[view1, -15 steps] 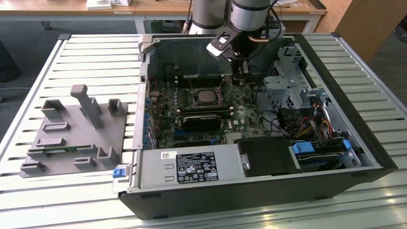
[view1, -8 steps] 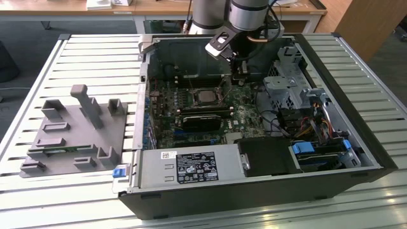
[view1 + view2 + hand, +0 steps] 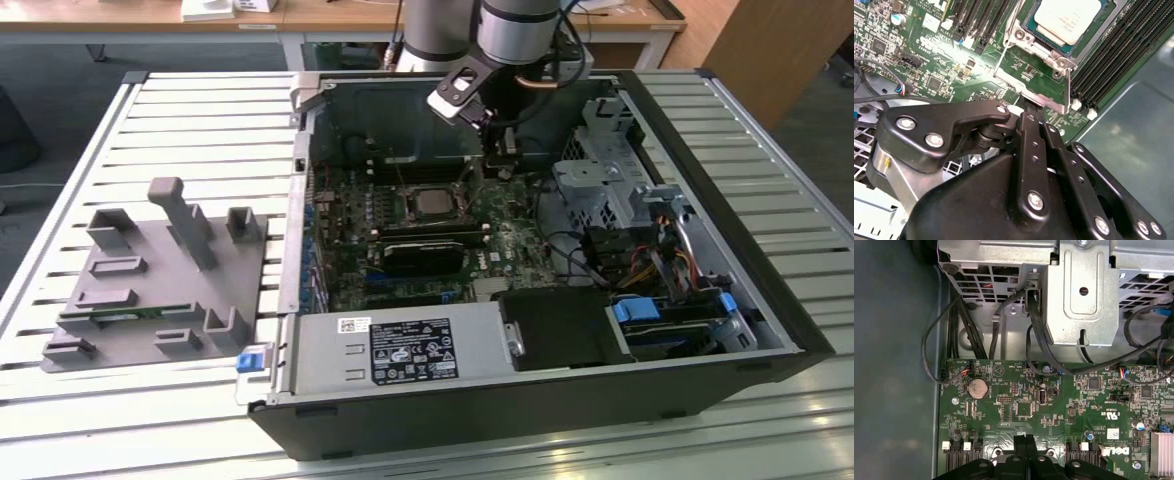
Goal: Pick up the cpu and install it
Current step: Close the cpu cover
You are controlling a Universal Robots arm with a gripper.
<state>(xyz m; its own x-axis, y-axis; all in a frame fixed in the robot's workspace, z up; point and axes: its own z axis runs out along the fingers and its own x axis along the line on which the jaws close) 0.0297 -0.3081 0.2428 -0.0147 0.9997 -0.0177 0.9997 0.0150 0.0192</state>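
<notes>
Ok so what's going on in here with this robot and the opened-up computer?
A robot arm is reaching down into the open computer case on the slatted table. The cpu already sits in its socket on the motherboard. The end effector is shut, with nothing visibly in it, and is low over the board right beside the socket's metal frame.
</notes>
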